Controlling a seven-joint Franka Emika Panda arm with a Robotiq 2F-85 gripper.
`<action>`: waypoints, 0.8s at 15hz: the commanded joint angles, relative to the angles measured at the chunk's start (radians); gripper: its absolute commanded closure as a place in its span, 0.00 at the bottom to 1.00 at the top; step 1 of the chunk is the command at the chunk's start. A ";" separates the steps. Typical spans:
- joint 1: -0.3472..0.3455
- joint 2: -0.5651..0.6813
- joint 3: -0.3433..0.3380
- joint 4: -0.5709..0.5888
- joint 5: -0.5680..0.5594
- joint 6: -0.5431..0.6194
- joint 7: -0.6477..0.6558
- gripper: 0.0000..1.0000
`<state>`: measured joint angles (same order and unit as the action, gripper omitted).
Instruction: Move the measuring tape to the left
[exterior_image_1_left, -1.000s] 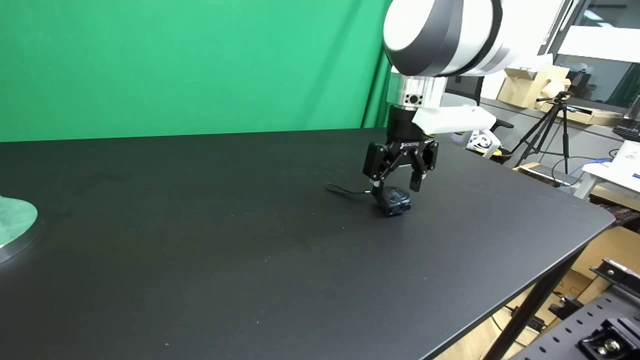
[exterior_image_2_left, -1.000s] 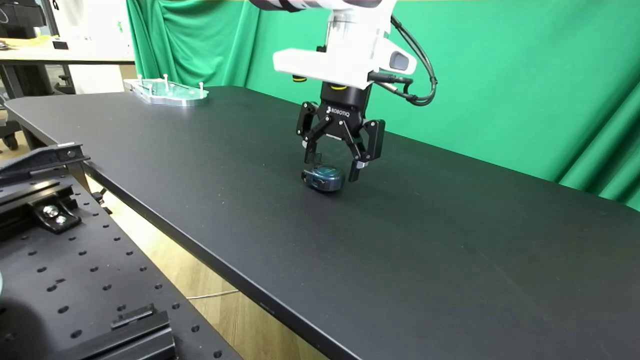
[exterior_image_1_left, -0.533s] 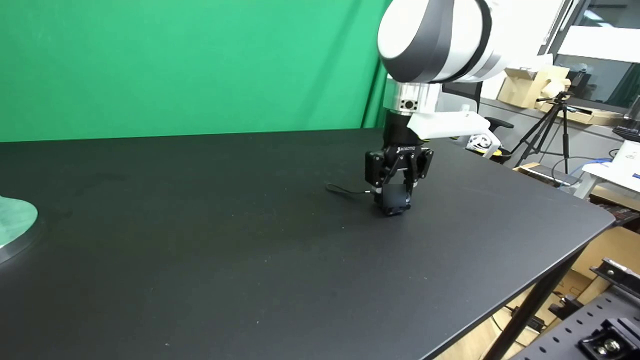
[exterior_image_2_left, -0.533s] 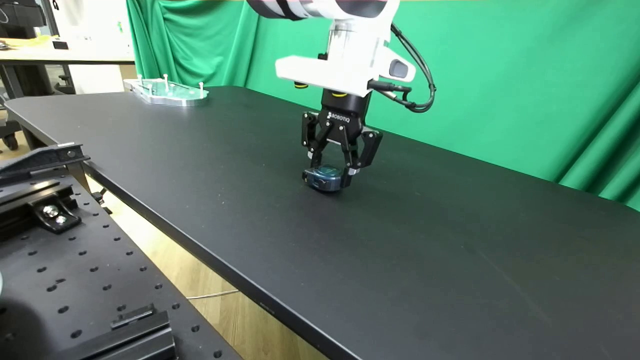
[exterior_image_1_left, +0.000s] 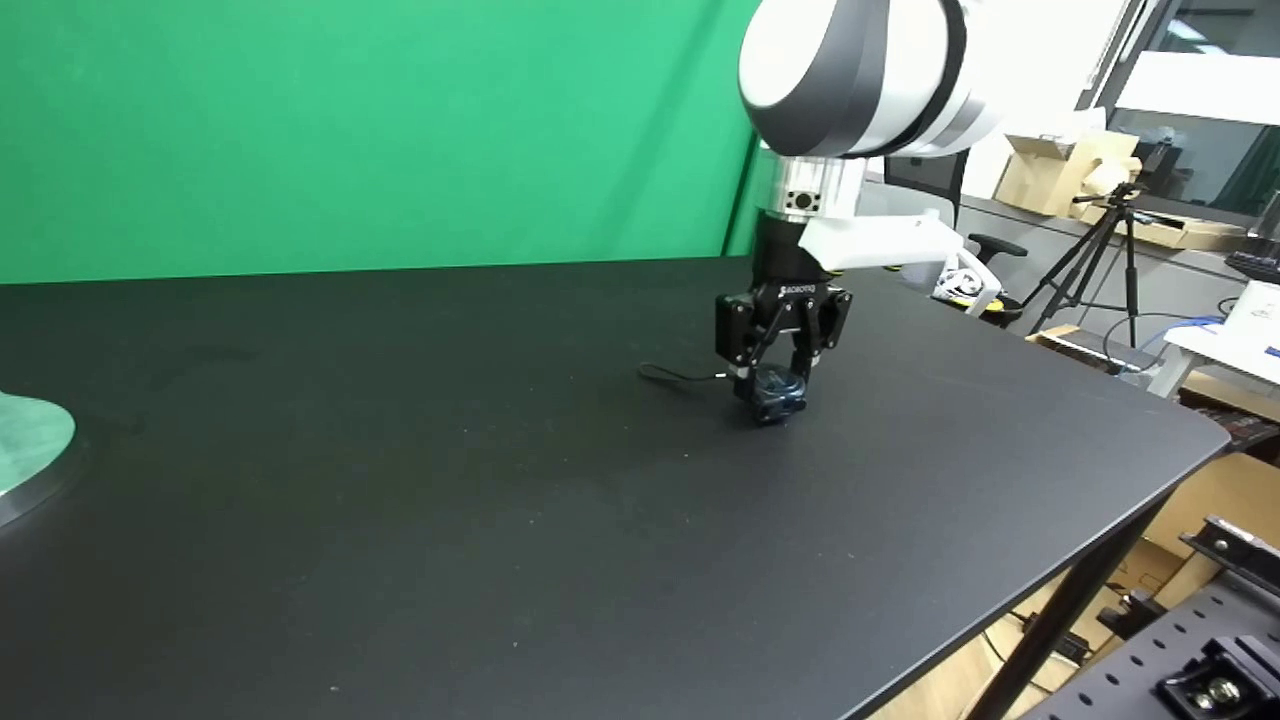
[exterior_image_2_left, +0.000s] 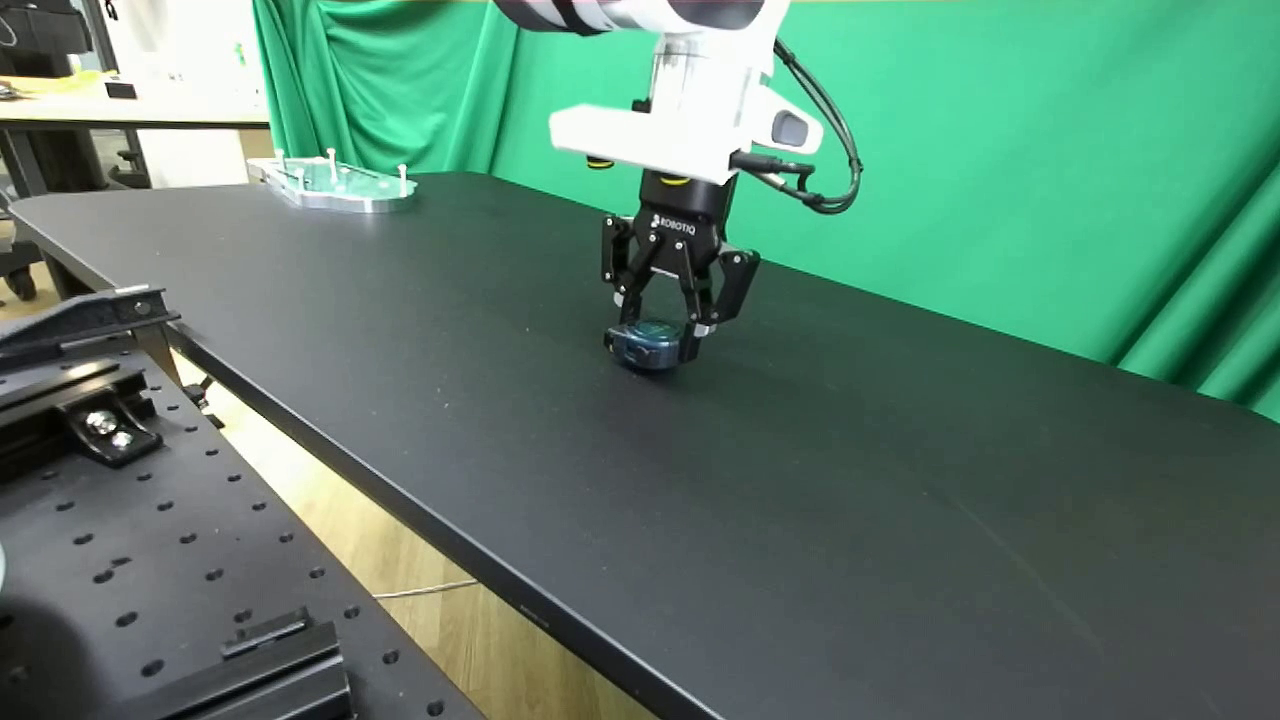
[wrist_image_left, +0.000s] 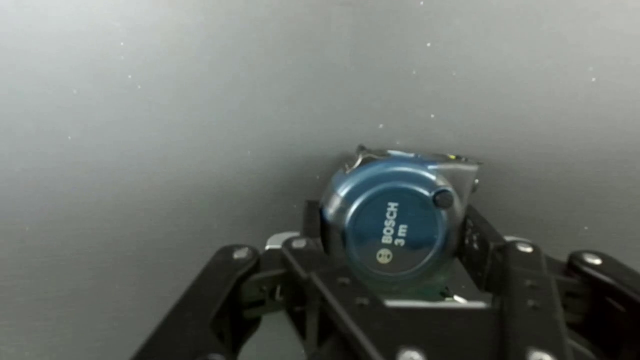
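The black bench (exterior_image_1_left: 400, 560) spreads wide, and above its far right part, in an exterior view, the arm (exterior_image_1_left: 840, 85) sits a touch higher than half a second ago! Under it the gripper (exterior_image_1_left: 773, 381): spread wider a second back, its jaws are now clenched on both sides of the measuring tape (wrist_image_left: 395, 230). And the tape has shifted with them, slightly up and left in that exterior view, so the carry leftward looks to be starting; whether it clears the bench, I can't tell. Its thin cord (exterior_image_1_left: 684, 377) trails out left.
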<state>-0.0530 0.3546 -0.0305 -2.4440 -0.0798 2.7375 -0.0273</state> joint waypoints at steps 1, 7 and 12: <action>0.037 -0.029 0.006 0.026 -0.001 -0.025 0.008 0.58; 0.091 -0.012 0.041 0.074 -0.001 -0.017 0.004 0.58; 0.111 0.018 0.059 0.108 -0.001 -0.021 -0.002 0.58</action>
<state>0.0540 0.3531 0.0237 -2.3726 -0.0805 2.7368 -0.0273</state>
